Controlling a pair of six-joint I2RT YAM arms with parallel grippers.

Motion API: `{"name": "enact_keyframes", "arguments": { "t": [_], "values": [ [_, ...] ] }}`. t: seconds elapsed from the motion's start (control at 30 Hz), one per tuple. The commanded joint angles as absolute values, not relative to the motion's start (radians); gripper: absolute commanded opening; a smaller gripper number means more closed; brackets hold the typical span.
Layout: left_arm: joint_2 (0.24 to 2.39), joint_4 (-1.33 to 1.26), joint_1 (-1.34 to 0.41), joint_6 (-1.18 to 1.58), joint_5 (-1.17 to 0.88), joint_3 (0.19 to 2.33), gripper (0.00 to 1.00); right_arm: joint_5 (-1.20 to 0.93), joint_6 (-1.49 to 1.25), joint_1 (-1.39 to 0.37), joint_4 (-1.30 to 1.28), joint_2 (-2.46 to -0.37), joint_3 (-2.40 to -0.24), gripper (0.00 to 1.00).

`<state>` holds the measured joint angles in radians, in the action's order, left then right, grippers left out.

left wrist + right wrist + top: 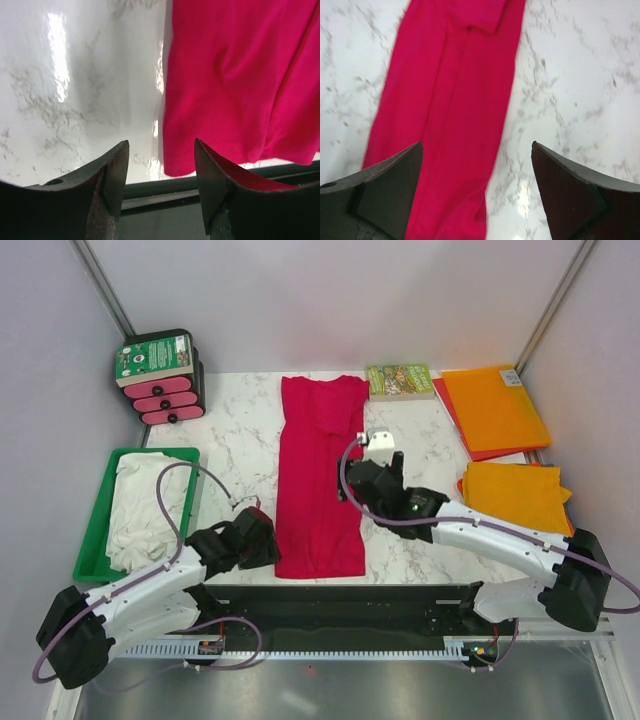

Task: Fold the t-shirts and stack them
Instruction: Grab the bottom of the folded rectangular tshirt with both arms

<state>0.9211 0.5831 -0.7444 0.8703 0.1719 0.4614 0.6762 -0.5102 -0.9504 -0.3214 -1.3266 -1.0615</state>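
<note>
A crimson red t-shirt lies in a long narrow strip down the middle of the marble table, collar end at the far side. My left gripper hangs open just above its near left corner, nothing between the fingers. My right gripper stands wide open over the shirt's right edge, also empty. A white t-shirt is crumpled in the green tray. One orange t-shirt lies folded at the right, with an orange folder flat behind it.
The green tray sits at the left edge. A stack of pink and black cases stands at the back left, and a small green book at the back. The black rail runs along the table's near edge.
</note>
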Motion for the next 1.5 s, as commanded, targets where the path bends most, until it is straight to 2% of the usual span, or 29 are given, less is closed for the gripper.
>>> {"name": "enact_keyframes", "arguments": {
  "t": [0.0, 0.13, 0.23, 0.7, 0.9, 1.2, 1.27, 1.33, 1.4, 1.47],
  "values": [
    [0.847, 0.627, -0.818, 1.006, 0.212, 0.428, 0.60, 0.804, -0.649, -1.025, -0.431, -1.264, -0.928, 0.96],
    [0.841, 0.614, -0.848, 1.032, 0.219, 0.407, 0.47, 0.828, -0.739, -1.106, -0.456, -1.213, -0.845, 0.95],
    [0.870, 0.594, -0.850, 1.032, 0.219, 0.402, 0.43, 0.850, -0.775, -1.144, -0.480, -1.215, -0.841, 0.94],
    [0.900, 0.572, -0.873, 1.037, 0.178, 0.405, 0.50, 0.850, -0.871, -1.210, -0.515, -1.262, -0.824, 0.94],
    [0.954, 0.572, -0.876, 1.032, 0.144, 0.425, 0.47, 0.841, -0.913, -1.229, -0.549, -1.261, -0.834, 0.94],
    [1.063, 0.589, -0.880, 1.006, 0.107, 0.474, 0.38, 0.867, -0.999, -1.259, -0.649, -1.215, -0.851, 0.93],
    [1.071, 0.595, -0.884, 1.006, 0.101, 0.479, 0.33, 0.865, -1.023, -1.264, -0.663, -1.203, -0.848, 0.93],
    [1.075, 0.600, -0.885, 1.009, 0.098, 0.482, 0.20, 0.864, -1.040, -1.273, -0.673, -1.197, -0.842, 0.93],
    [1.077, 0.604, -0.890, 1.014, 0.100, 0.483, 0.02, 0.862, -1.069, -1.288, -0.684, -1.195, -0.835, 0.93],
    [1.074, 0.604, -0.891, 1.017, 0.101, 0.480, 0.02, 0.859, -1.087, -1.301, -0.689, -1.198, -0.827, 0.93]
  ]
}}
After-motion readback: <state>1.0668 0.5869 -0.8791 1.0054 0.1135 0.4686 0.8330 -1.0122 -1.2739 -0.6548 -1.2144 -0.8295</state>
